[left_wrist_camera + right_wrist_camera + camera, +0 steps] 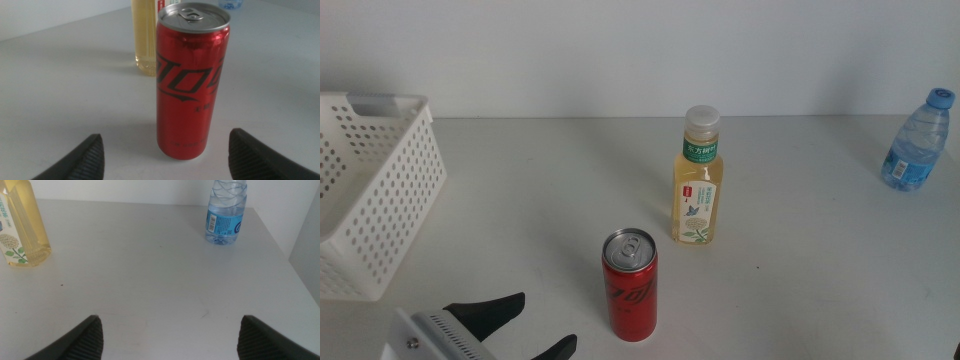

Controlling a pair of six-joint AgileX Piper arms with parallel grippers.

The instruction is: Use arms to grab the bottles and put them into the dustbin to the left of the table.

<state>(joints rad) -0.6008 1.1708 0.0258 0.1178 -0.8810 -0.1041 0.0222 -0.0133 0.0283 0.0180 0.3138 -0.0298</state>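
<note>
Lining up on the red can (192, 80): left pincer (165, 157) is sitting spread, can upright on the counter (800, 270) just ahead (nothing gripped). Next: advancing, closing. Right pincer (167, 337) is waiting, spread.

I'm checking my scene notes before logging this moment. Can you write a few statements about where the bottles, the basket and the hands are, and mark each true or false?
1. The red can stands upright on the table. True.
2. The left hand is closed around the can. False: its jaws are open, with the can ahead of them, untouched.
3. The yellow tea bottle lies inside the white basket. False: it stands on the table behind the can.
4. The water bottle stands near the table's far right edge. True.
5. The right hand holds the water bottle. False: it is open and empty, with the bottle well ahead of it.
</note>
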